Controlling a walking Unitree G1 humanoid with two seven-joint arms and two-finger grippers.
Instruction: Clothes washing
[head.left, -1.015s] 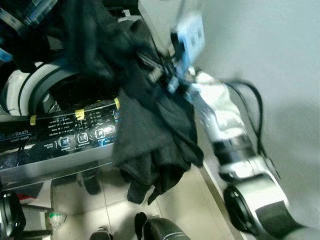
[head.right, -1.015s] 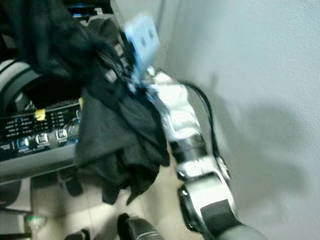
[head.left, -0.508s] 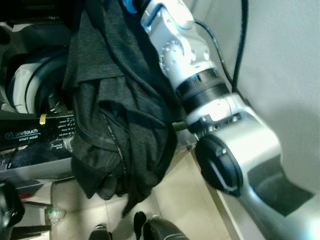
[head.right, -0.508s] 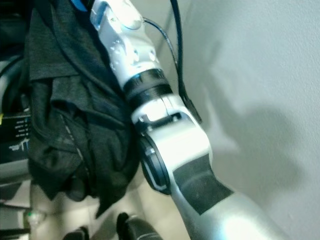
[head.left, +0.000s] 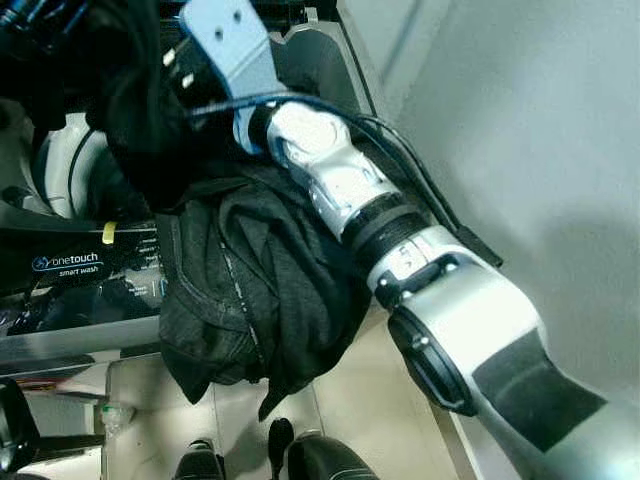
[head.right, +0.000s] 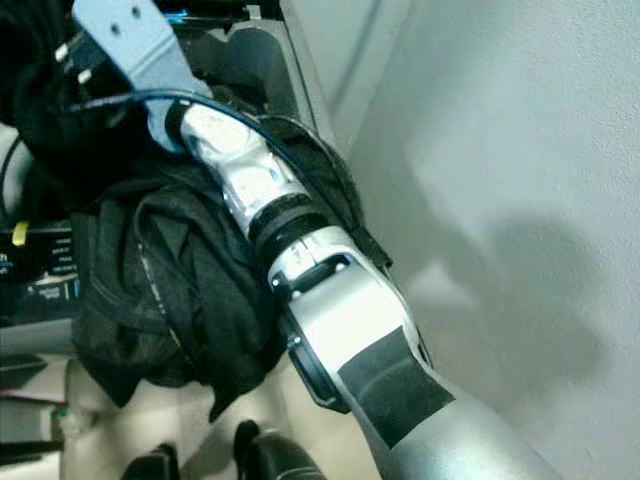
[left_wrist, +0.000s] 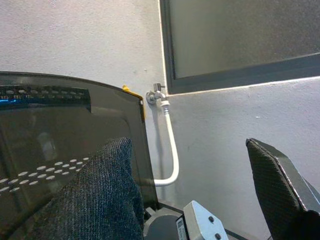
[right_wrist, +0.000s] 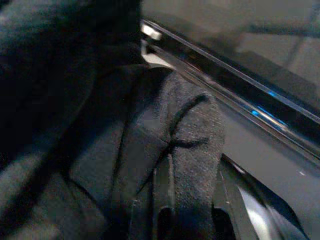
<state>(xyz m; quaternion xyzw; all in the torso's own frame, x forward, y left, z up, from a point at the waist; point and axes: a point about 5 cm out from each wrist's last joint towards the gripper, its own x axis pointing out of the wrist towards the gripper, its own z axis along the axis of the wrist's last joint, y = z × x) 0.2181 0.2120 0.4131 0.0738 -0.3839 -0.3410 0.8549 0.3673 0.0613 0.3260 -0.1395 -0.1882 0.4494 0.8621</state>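
A dark grey garment (head.left: 270, 300) hangs in a bunch over the front control panel (head.left: 70, 265) of a top-loading washing machine. More dark cloth (head.left: 130, 110) is heaped over the white tub rim (head.left: 60, 170). My right arm (head.left: 340, 190) reaches across from the right, its wrist with the blue bracket (head.left: 225, 40) over the cloth. In the right wrist view my right gripper (right_wrist: 192, 210) is shut on a fold of grey knit cloth (right_wrist: 192, 130). My left gripper (left_wrist: 185, 145) is held up with its fingers wide apart, and dark knit cloth (left_wrist: 95, 200) covers one finger.
A grey wall (head.left: 520, 150) runs close along the machine's right side. The raised dark lid (left_wrist: 50, 130) stands at the back, with a tap (left_wrist: 156, 95) and white hose (left_wrist: 172, 145) beside it. Pale floor tiles (head.left: 350, 400) and my feet (head.left: 320, 455) are below.
The right wrist has swung from close under the camera out over the tub, so its blue bracket shows again. The bunched garment still hangs over the front panel. The head view has hardly shifted.
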